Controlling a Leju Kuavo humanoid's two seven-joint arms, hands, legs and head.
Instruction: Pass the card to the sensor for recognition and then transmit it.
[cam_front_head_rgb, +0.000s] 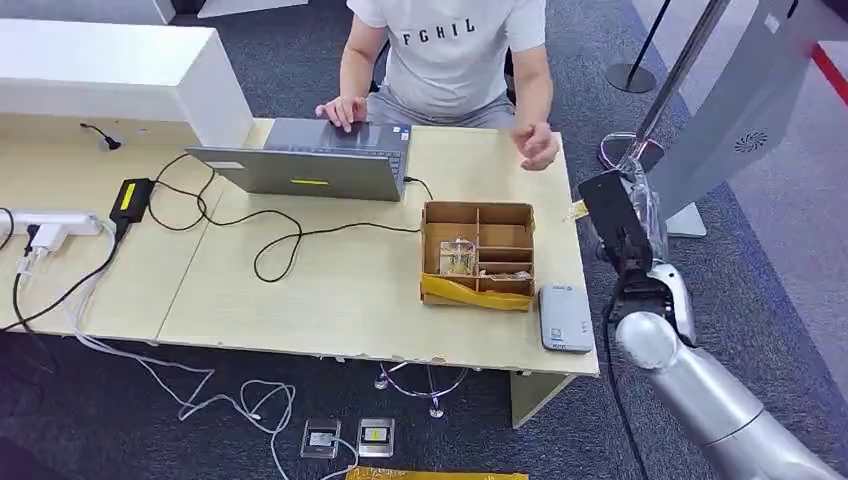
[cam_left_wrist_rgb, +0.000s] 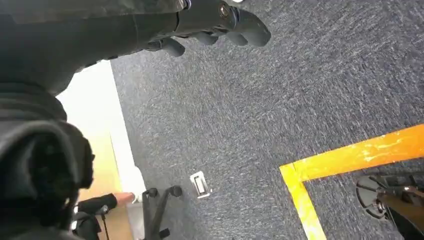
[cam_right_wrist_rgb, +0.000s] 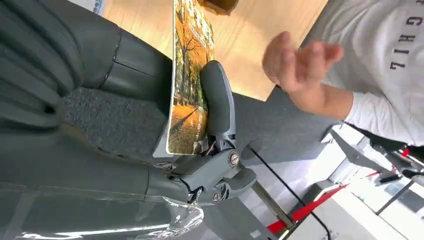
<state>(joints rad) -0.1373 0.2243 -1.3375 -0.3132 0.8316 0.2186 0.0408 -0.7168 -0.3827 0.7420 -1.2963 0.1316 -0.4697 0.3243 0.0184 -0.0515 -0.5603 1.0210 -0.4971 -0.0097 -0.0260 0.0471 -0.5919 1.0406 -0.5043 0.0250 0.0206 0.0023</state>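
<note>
**A:** Off the table's right end, past the corner, the right hand (cam_front_head_rgb: 628, 232) is raised with the card (cam_right_wrist_rgb: 187, 80) pinched in it. From the wrist you can see the thick thumb (cam_right_wrist_rgb: 216, 100) pressing one face and the darker fingers (cam_right_wrist_rgb: 135, 65) backing the other.

**B:** So how will the card handle?

**A:** Thin, flat, glossy print of autumn trees. I'd judge it light and fairly stiff, but slippery, and easy to let swivel in a pinch like this. The hold sits on the lower half, so the far end sticks out free towards the table (cam_front_head_rgb: 330, 290).

**B:** Good place to hold?

**A:** Probably. The free end leaves the person something to take.

**B:** Where's that person?

**A:** Seated behind the table. The person's open hand (cam_right_wrist_rgb: 300, 62) hovers near the card's free end, apart from it.

**B:** And the other hand?

**A:** The left hand (cam_left_wrist_rgb: 220, 22) hangs over the carpet, fingers curled in, nothing in them.
</note>
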